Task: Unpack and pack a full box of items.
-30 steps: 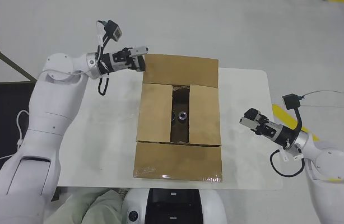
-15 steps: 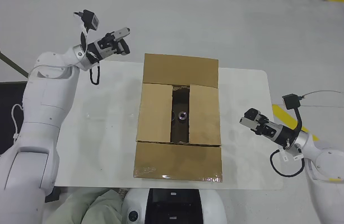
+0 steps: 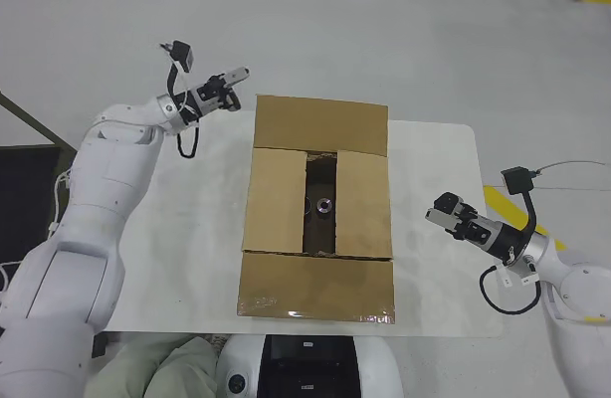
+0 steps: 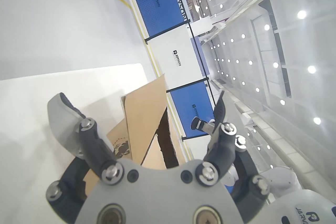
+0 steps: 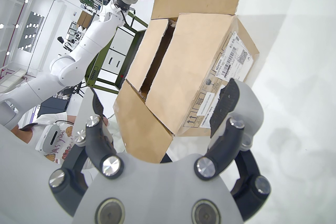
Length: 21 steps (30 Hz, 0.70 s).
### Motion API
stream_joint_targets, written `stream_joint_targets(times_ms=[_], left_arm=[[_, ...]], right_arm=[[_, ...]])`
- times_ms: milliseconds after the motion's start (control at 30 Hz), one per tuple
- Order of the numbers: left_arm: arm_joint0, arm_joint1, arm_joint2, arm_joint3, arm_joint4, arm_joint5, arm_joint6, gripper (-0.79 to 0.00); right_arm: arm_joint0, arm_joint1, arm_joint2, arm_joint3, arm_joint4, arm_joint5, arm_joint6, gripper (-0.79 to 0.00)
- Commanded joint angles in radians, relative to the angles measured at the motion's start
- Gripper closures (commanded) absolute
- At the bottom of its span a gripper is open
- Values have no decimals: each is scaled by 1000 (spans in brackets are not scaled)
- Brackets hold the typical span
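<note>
Table: white top [image 3: 186, 249] is carrying one cardboard box [image 3: 286, 179] at its middle.
Box: far flap [image 3: 320, 124] and near flap [image 3: 315, 287] are lying folded out; left flap [image 3: 276, 199] and right flap [image 3: 363, 204] are lying over the top, with a narrow gap between them.
Contents: dark round item [image 3: 324, 207] is showing through the gap, so unpacking looks barely begun.
Left gripper [image 3: 234, 85]: hanging wide open, empty, just off the box's far left corner.
Right gripper [image 3: 440, 209]: hanging wide open, empty, right of the box and apart from it.
Blocking: side flaps are covering most of the opening.
</note>
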Motion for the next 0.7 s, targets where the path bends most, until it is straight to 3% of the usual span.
stream_joint_targets(times_ms=[0, 433, 667], left_arm=[[-7, -13, 17, 22, -5, 1, -8, -785], [-44, -94, 82, 133, -77, 93, -11, -785], [-74, -124, 68, 174, -182, 185, -91, -785]], right_arm=[[0, 0, 0, 0, 0, 0, 0, -785], [0, 0, 0, 0, 0, 0, 0, -785], [0, 0, 0, 0, 0, 0, 0, -785]])
